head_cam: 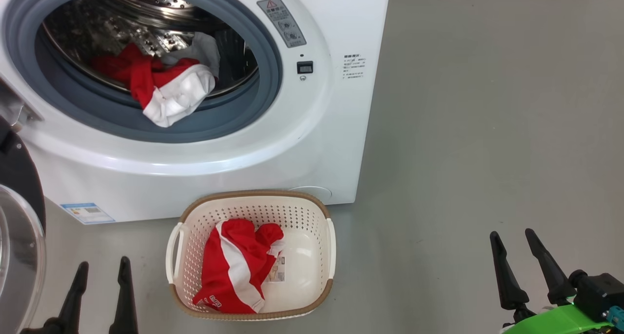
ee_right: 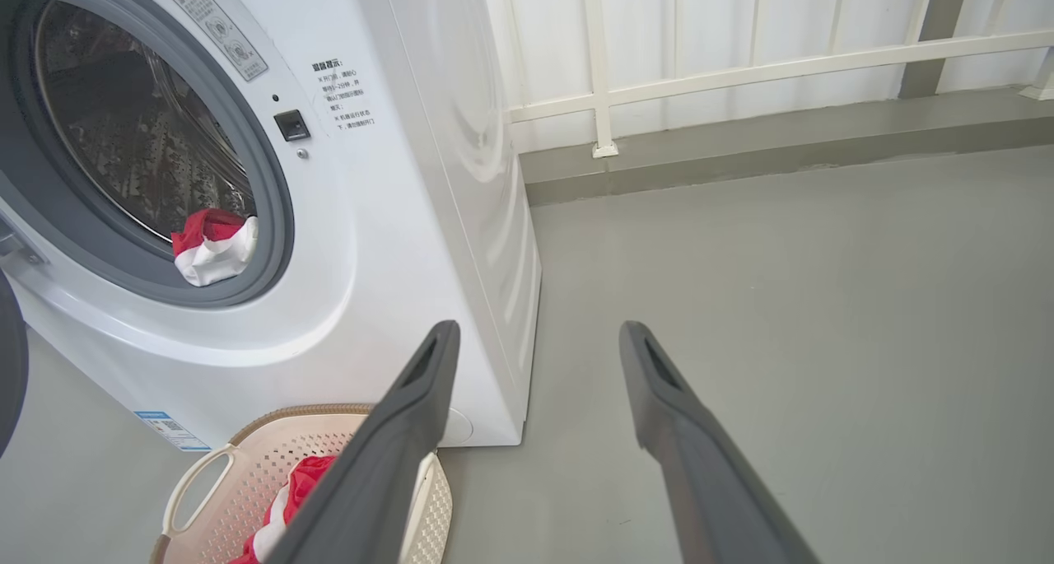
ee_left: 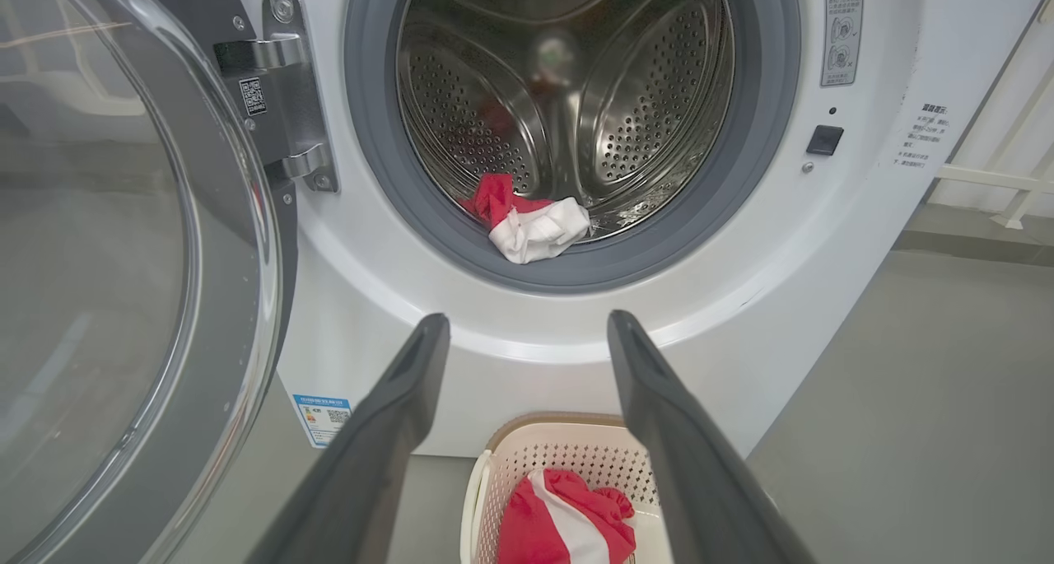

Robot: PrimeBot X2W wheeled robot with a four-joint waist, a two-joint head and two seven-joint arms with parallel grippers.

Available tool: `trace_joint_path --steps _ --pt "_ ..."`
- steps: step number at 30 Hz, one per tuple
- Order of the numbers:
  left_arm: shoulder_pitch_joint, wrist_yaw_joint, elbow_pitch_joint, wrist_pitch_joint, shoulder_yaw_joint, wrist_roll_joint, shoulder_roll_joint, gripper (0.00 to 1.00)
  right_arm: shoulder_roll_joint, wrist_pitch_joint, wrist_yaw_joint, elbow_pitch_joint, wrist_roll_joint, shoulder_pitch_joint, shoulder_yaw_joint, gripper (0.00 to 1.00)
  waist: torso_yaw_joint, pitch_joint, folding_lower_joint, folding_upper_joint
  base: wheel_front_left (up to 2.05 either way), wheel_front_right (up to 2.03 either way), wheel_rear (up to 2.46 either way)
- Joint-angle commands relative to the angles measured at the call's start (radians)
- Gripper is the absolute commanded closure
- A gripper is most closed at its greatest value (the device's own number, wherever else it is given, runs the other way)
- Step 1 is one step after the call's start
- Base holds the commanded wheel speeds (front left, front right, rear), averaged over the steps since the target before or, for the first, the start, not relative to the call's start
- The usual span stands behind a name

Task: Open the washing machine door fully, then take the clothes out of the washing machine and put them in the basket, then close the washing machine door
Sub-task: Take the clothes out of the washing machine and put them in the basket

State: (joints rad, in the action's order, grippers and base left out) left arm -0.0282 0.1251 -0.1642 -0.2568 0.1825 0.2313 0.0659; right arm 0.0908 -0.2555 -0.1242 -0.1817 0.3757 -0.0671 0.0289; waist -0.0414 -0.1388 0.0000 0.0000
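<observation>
A: What is nearest?

B: Along the bottom edge, the left pincer (head_cam: 103, 268) and right pincer (head_cam: 512, 236) are both spread wide; nothing is held. At lower left, the door (head_cam: 19, 256) is swung open.

A: And beyond?

B: At lower centre the basket (head_cam: 253, 195) is set on the floor (head_cam: 463, 129), just before the machine (head_cam: 219, 163). One red garment (head_cam: 234, 270) is laid in it.

A: What is left?

B: At upper left, a second garment (head_cam: 165, 88) is draped from the drum (head_cam: 146, 2) over the grey ring (head_cam: 97, 114).

A: How is it best taken?

B: The bunched white fold should be pinched deeply, lifted clear of the ring so nothing is snagged, then released over the basket's bare half.
</observation>
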Motion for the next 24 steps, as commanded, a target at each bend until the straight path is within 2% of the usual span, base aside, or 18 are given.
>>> trace_joint_path --steps 1,17,22,24 --pt "-0.002 0.006 0.036 -0.005 0.038 -0.012 0.007 0.00 0.013 -0.006 -0.007 0.029 0.001 -0.001 -0.012 0.00 0.001 0.001 0.0000 0.0000 0.00 0.00 0.00" --pt "0.009 0.006 0.047 -0.005 0.018 -0.010 -0.006 0.00 0.003 -0.006 -0.007 0.033 -0.002 0.006 -0.018 0.00 0.012 -0.018 0.0000 0.0000 0.00 0.00 0.00" --pt "0.071 0.006 0.030 -0.005 -0.012 -0.010 -0.003 0.00 -0.003 -0.006 -0.007 0.036 -0.002 0.029 -0.025 0.00 0.013 -0.066 0.0000 0.0000 0.00 0.00 0.00" --pt "0.141 0.006 0.005 -0.005 -0.035 -0.011 0.009 0.00 -0.007 -0.006 -0.007 0.042 -0.004 0.051 -0.031 0.00 0.015 -0.112 0.0000 0.0000 0.00 0.00 0.00"
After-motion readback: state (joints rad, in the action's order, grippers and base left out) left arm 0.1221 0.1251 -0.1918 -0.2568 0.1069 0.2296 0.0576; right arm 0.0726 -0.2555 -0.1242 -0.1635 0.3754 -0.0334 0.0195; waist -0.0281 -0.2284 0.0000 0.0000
